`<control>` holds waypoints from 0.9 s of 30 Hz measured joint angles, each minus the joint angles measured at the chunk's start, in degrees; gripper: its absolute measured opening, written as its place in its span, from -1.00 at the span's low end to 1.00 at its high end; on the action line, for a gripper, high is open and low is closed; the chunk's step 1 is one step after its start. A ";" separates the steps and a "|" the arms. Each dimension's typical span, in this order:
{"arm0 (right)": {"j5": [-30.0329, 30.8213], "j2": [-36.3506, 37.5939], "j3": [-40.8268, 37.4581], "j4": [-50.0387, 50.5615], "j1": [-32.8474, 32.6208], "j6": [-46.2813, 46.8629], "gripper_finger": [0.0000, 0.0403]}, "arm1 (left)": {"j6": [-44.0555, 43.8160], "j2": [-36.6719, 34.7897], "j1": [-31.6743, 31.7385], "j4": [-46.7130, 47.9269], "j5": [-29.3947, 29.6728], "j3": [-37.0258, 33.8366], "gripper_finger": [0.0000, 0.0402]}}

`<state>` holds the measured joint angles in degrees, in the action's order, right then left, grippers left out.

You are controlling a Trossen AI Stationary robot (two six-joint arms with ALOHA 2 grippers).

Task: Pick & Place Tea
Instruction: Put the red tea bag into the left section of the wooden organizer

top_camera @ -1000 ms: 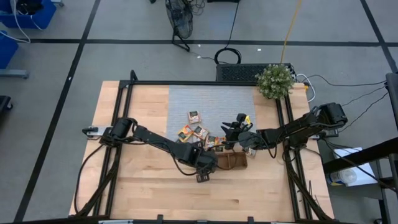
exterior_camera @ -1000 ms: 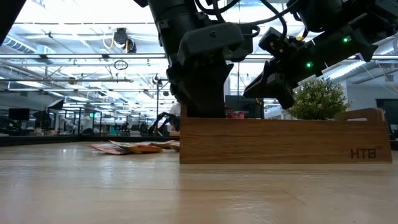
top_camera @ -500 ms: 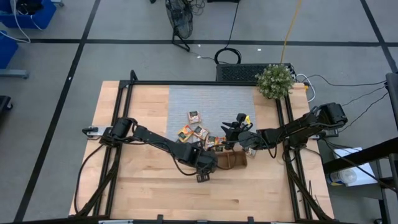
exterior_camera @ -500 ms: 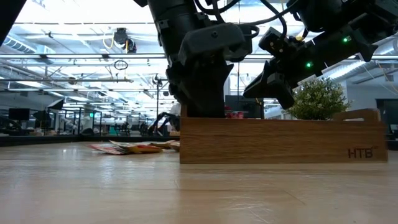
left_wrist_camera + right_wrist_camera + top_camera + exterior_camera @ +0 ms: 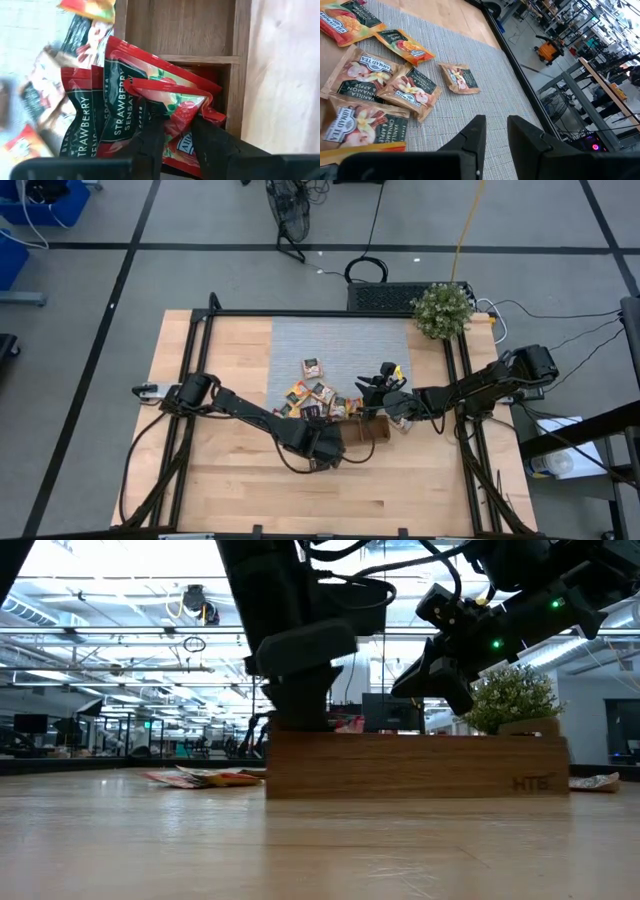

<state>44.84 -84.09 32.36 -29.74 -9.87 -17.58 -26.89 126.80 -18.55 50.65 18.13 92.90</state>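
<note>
Tea: red strawberry packets (image 5: 150, 107), several standing on edge in an end compartment of the wooden tray (image 5: 368, 432); in the left wrist view one crumpled red packet (image 5: 182, 107) lies between the left claw's (image 5: 172, 137) two dark fingers, which press on it, so this claw is judged to be gripping that packet at the compartment's mouth. Remaining stock: orange-yellow and pale vanilla packets (image 5: 367, 102) loose on the grey mat (image 5: 340, 345) just beyond the tray, one single packet (image 5: 313, 366) lying apart from the cluster. Tray: long, brown, resting on the counter (image 5: 230, 490), near the mat's edge. Left claw (image 5: 322, 448): low over the tray's left end. Right claw (image 5: 385, 395): raised above the mat beside the tray, fingers nearly together with a narrow gap, holding nothing visible. Potted plant (image 5: 442, 310): at the far right corner, well apart. Risks, as judgement: the held packet is already creased and could catch on its neighbours and drag them out if lifted; a downward push could buckle it further or nudge the tray along the counter; the two arms work close together and could collide.
</note>
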 joint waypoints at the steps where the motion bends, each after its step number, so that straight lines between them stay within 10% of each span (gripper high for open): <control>1: 0.00 0.00 -0.02 0.02 0.00 0.00 -0.65 | 0.02 0.00 -0.16 0.81 0.77 0.03 -0.53; 27: -0.11 0.00 -0.02 -0.02 0.00 0.00 -0.65 | 1.07 1.01 -3.71 9.66 18.06 4.06 -0.87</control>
<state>44.73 -84.09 32.34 -29.75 -9.87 -17.58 -25.83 127.81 -22.26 60.32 36.19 96.97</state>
